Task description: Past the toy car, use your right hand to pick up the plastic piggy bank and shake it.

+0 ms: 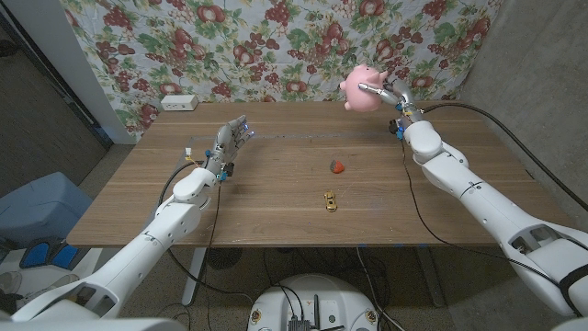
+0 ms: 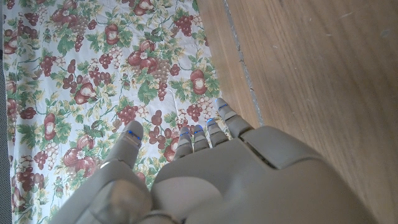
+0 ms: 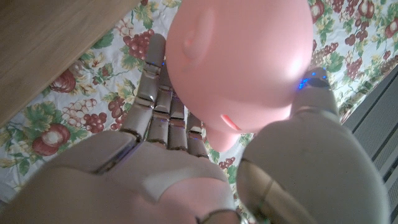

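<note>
The piggy bank point(image 1: 359, 87) is gripped in the right hand point(image 1: 390, 95) and held above the table's point(image 1: 276, 207) far edge, so the shaking step is in hand. A firm grip is already in place. The left hand point(image 1: 231, 140) is kept open, holding nothing.

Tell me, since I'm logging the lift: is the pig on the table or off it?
Off it. The right robot hand holds the pig above the table's far edge.
</note>
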Motion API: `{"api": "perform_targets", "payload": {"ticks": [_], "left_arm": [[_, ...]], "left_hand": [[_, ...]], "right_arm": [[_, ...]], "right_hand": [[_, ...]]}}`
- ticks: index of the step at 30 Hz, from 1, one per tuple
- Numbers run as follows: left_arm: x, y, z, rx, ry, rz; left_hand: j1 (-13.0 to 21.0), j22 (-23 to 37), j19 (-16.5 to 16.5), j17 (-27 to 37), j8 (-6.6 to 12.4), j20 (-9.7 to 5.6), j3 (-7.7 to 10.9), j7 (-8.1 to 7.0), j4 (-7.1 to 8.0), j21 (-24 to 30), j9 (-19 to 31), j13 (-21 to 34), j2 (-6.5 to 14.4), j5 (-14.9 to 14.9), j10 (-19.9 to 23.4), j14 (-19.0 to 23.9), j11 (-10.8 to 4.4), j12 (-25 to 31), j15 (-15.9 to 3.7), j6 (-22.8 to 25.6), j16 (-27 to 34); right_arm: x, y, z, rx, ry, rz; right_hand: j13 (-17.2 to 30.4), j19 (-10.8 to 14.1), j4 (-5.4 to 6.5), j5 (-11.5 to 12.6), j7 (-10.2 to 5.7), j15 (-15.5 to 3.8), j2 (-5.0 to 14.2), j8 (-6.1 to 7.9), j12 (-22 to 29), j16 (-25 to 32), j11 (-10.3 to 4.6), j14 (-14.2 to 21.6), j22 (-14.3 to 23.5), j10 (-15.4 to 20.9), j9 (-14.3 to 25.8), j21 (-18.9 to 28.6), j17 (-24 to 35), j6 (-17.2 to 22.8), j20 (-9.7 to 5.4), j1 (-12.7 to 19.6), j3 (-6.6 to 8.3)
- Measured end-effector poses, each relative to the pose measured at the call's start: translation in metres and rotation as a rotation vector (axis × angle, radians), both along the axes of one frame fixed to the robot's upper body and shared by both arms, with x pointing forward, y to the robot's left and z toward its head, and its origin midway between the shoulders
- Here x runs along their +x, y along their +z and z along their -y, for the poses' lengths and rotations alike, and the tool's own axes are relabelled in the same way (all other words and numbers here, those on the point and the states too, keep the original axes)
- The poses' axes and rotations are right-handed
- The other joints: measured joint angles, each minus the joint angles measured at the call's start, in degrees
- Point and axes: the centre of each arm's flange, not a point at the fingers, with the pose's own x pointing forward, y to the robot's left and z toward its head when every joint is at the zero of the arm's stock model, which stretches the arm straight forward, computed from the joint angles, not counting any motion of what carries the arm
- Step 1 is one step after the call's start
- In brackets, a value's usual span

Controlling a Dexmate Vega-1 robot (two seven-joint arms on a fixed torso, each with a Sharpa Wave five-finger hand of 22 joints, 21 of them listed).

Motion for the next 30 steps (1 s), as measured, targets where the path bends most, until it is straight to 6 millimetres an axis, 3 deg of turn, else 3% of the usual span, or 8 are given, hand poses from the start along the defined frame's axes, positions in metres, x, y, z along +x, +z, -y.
{"api": "perform_targets", "payload": {"ticks": [7,13,14,30], "left_arm": [[0.000,0.000,0.000,0.001,0.000,-0.001],[0.000,0.000,0.001,0.001,0.000,-0.001],[0.000,0.000,0.000,0.001,0.004,-0.002],[0.000,0.000,0.003,0.003,0.003,-0.002]], "left_hand": [[0.00,0.00,0.00,0.16,0.00,0.00,0.00,0.00,0.00,0.00,0.00,0.00,0.00,0.00,0.00,0.00,0.00,0.00,0.00,0.00,0.00],[0.00,0.00,0.00,0.16,0.00,0.00,0.00,0.00,0.00,0.00,0.00,0.00,0.00,0.00,0.00,0.00,0.00,0.00,0.00,0.00,0.00],[0.00,0.00,0.00,0.16,0.00,0.00,0.00,0.00,0.00,0.00,0.00,0.00,0.00,0.00,0.00,0.00,0.00,0.00,0.00,0.00,0.00],[0.00,0.00,0.00,0.16,0.00,0.00,0.00,0.00,0.00,0.00,0.00,0.00,0.00,0.00,0.00,0.00,0.00,0.00,0.00,0.00,0.00]], "right_arm": [[0.003,0.011,-0.002,-0.126,0.045,-0.095],[0.009,0.001,-0.006,-0.160,0.082,-0.175],[0.006,0.016,-0.002,-0.197,0.070,-0.163],[0.008,0.019,0.000,-0.257,0.086,-0.237]], "right_hand": [[0.00,-0.43,0.00,0.00,0.00,0.00,0.00,0.00,0.00,0.01,0.00,0.00,0.01,0.00,0.00,0.44,0.00,0.00,0.43,0.00,0.00],[0.00,-0.53,0.00,0.00,0.00,0.00,0.00,0.00,0.00,0.22,0.00,0.00,0.01,0.00,0.00,0.89,0.00,0.00,0.52,0.00,0.00],[0.00,-0.52,0.00,0.00,0.00,0.00,0.00,0.00,0.00,0.23,0.00,0.00,0.01,0.00,0.00,0.89,0.00,0.00,0.52,0.00,0.00],[0.00,-0.92,0.00,0.00,0.00,0.00,0.00,0.12,0.00,0.91,0.41,0.00,-0.26,0.41,0.00,2.10,0.00,0.00,0.92,0.00,0.00]]}}
